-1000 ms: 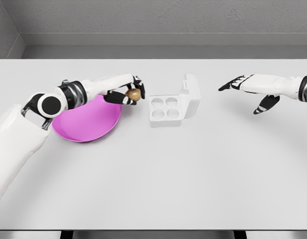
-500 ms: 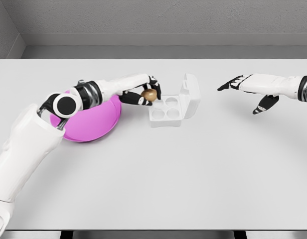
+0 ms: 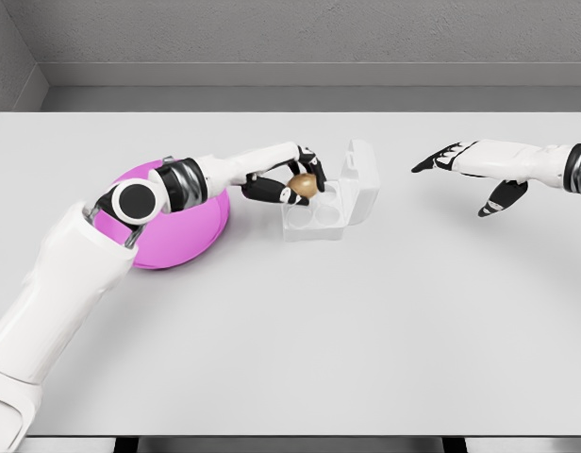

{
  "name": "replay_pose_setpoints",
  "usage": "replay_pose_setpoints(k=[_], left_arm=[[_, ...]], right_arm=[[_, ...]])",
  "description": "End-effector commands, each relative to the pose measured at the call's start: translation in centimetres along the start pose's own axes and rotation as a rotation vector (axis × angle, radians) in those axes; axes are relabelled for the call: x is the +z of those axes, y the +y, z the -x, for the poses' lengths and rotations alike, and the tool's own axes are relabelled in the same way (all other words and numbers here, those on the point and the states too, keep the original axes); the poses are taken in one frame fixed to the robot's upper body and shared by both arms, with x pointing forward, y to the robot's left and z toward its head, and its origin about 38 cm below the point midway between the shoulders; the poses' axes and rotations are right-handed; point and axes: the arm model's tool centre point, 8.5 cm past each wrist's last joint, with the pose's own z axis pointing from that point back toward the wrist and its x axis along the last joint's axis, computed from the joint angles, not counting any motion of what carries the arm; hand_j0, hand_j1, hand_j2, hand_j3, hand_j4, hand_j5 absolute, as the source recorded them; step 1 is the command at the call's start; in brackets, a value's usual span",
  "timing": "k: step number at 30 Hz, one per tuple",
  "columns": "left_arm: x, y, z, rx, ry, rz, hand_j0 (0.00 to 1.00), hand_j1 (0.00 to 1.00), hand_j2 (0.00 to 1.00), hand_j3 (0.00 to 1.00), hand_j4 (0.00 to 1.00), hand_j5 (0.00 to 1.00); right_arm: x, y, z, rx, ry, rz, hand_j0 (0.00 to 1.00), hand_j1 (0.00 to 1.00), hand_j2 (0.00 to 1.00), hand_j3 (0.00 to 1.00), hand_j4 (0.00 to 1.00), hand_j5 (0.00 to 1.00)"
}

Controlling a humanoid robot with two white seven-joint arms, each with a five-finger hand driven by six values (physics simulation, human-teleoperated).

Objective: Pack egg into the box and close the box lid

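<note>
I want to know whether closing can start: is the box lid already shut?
No, the lid stands upright along the open box's right side, while the left hand holds the egg above the cups.

The white four-cup plastic egg box (image 3: 321, 215) sits on the flat white surface (image 3: 300, 330), its lid (image 3: 362, 181) standing upright along its right side. Left of the box lies the round pink plate (image 3: 182, 231). Over the box's rear left cup, the left hand (image 3: 289, 179) holds the brown egg (image 3: 303, 185). Well right of the box hangs the right hand (image 3: 470, 170).
</note>
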Motion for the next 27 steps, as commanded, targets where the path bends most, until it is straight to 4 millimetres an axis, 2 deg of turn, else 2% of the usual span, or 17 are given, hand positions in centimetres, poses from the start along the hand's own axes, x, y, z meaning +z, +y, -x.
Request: replay_pose_setpoints(k=[1, 12, 18, 27], left_arm=[[-0.4, -0.1, -0.1, 0.037, -0.026, -0.006, 0.39, 0.39, 0.39, 0.39, 0.39, 0.39], [-1.1, -0.9, 1.7, 0.147, -0.077, -0.025, 0.40, 0.40, 0.40, 0.40, 0.40, 0.40], [-2.3, -2.1, 1.5, 0.183, -0.130, -0.022, 0.40, 0.40, 0.40, 0.40, 0.40, 0.40], [-1.5, -2.2, 2.9, 0.268, -0.134, -0.042, 0.40, 0.40, 0.40, 0.40, 0.40, 0.40]], right_arm=[[0.0, -0.1, -0.1, -0.003, -0.002, 0.005, 1.00, 1.00, 1.00, 1.00, 1.00, 1.00], [0.0, -0.1, -0.2, 0.001, -0.006, 0.005, 1.00, 1.00, 1.00, 1.00, 1.00, 1.00], [-0.1, -0.2, -0.3, 0.003, -0.010, 0.006, 1.00, 1.00, 1.00, 1.00, 1.00, 1.00], [-0.1, -0.2, -0.3, 0.003, -0.010, 0.006, 1.00, 1.00, 1.00, 1.00, 1.00, 1.00]])
